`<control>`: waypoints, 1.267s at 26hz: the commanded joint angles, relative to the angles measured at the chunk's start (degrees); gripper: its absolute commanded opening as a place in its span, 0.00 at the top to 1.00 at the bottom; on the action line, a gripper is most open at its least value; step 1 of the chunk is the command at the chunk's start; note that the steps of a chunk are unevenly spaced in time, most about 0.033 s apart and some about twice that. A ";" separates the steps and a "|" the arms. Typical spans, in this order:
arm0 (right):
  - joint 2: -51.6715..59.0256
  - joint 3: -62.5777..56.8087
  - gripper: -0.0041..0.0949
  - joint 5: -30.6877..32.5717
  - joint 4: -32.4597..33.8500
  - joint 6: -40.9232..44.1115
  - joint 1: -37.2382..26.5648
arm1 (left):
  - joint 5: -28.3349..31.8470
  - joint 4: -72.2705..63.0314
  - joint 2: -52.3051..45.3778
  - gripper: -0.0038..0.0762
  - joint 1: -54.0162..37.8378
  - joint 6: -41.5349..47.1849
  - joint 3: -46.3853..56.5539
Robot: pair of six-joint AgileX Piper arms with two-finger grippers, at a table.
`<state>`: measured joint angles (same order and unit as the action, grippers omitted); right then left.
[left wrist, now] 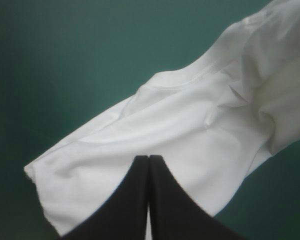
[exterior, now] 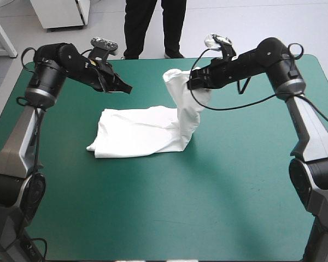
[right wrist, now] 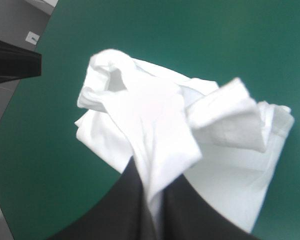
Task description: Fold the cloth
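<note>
mid-fold, early by my reckoning. shirt [exterior: 136, 131] lies part-flattened near the middle of the table [exterior: 153, 218]. its right end is hoisted by my right pincer [exterior: 190, 82], nipped tight on the fabric. left pincer [exterior: 127, 87] hangs over the shirt's far left edge, fingers pressed together, nothing in it. no tidy fold laid down yet. count: one shirt, two pincers.

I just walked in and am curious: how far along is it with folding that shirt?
Roughly midway, I'd guess. Done: most of the T-shirt lies flat on the table. In hand: the right gripper pinches one end, lifted up; the left gripper is shut and empty. Left: laying that end over and tidying the bundle.
</note>
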<state>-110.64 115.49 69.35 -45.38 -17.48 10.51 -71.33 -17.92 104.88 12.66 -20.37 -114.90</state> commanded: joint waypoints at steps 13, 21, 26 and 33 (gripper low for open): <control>-5.53 3.82 0.97 -11.70 -4.50 0.21 14.89 | -2.48 -0.54 -12.59 0.96 -0.80 2.48 -1.18; -12.96 12.87 0.97 -12.81 -4.63 0.32 17.72 | -2.48 0.48 -14.16 0.96 -0.80 2.56 -0.49; -16.94 17.91 0.97 -12.03 -6.24 0.45 20.00 | -2.48 1.64 -14.52 0.96 -0.80 2.71 -0.49; -20.26 18.64 0.57 -4.89 -7.86 -0.20 22.04 | -2.48 1.64 -14.52 0.96 -0.80 2.71 -0.49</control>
<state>-134.68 132.07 64.34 -48.78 -17.01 32.20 -72.21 -15.08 92.92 11.89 -18.40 -114.06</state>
